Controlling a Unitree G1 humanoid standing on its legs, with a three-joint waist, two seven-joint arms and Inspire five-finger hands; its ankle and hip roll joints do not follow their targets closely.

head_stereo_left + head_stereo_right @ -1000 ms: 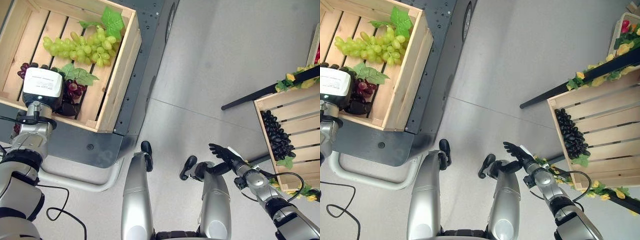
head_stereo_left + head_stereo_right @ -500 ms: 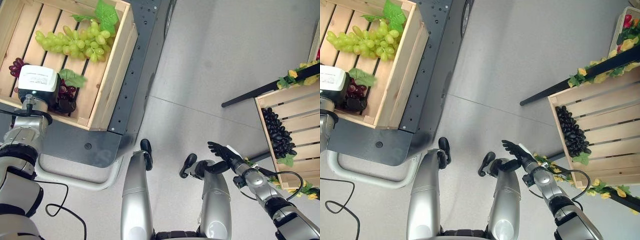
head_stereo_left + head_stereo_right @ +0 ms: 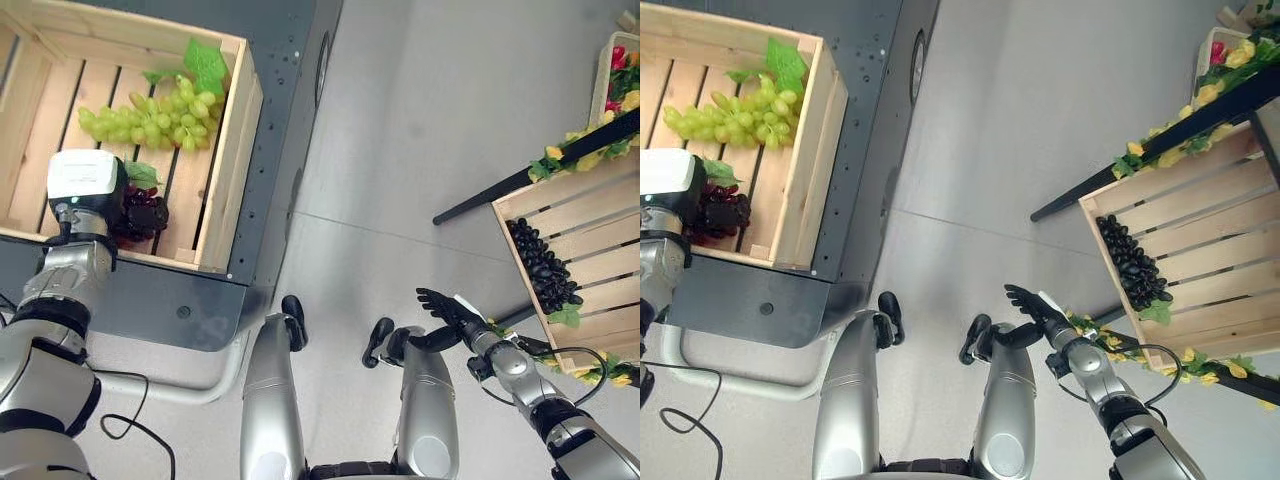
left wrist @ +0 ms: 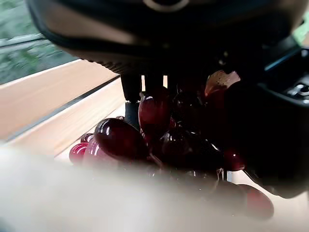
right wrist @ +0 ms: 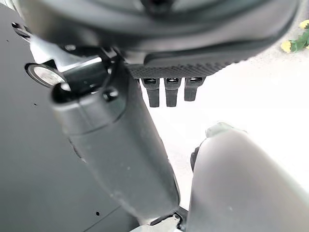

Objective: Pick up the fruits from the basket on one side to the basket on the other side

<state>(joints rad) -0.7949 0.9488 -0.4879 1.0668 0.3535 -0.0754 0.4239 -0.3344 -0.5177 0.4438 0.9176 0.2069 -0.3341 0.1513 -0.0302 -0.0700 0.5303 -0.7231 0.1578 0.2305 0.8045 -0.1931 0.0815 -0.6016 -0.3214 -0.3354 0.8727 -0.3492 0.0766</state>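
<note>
The left hand [image 3: 88, 190] is down in the wooden crate [image 3: 228, 190] on the left, and from the head views its fingers are mostly buried under the white-topped wrist block, so they're hard to make out from up there. The left wrist view helps: the red grapes [image 4: 159, 140] sit right up against the palm with the dark fingers [image 4: 256, 140] curled round the bunch, so it's got a grip on them. The near part of that view is a pale blur, so the lower part of the bunch is cut off. From above, the red grapes poke out just beside the hand, over the crate's slats.

The green grapes [image 3: 150, 115] with a leaf lie further back in the same crate, apart from the hand.

There's dark print on the wrist block's white top, too small to read.

The right hand [image 3: 447, 308] hangs low over the floor [image 3: 420, 150], fingers spread loose, holding nothing. The right-side crate [image 3: 590, 240] holds black grapes [image 3: 545, 265], and its far edge is cut off by the frame.
</note>
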